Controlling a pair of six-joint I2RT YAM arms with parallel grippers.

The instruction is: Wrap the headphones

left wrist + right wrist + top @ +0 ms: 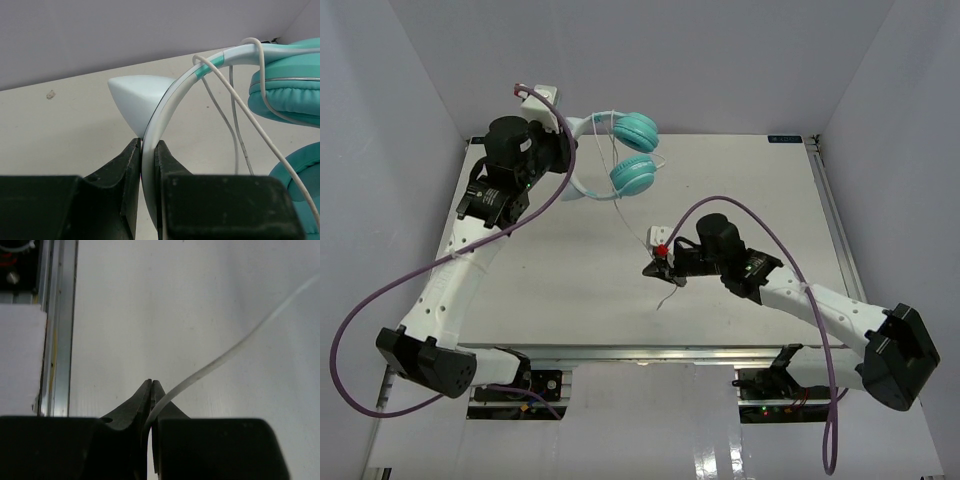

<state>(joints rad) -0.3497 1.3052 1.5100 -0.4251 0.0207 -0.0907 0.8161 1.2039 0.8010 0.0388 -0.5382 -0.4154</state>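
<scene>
The headphones have two teal ear cups (636,131) (632,176) and a white headband (577,184), held up off the table at the back. My left gripper (566,148) is shut on the headband; in the left wrist view the band (172,97) runs between the fingertips (148,150), with an ear cup (292,97) to the right. The thin pale cord (623,205) drapes over the band (235,135) and runs down to my right gripper (657,267). The right gripper (151,386) is shut on the cord (225,357) well above the table. A short free end (667,294) trails below it.
Thick purple robot cables (560,195) (775,235) loop over both arms. The white table (740,180) has a metal rail along its near edge (57,340) and another on the right (830,215). Grey walls close in at the left, back and right.
</scene>
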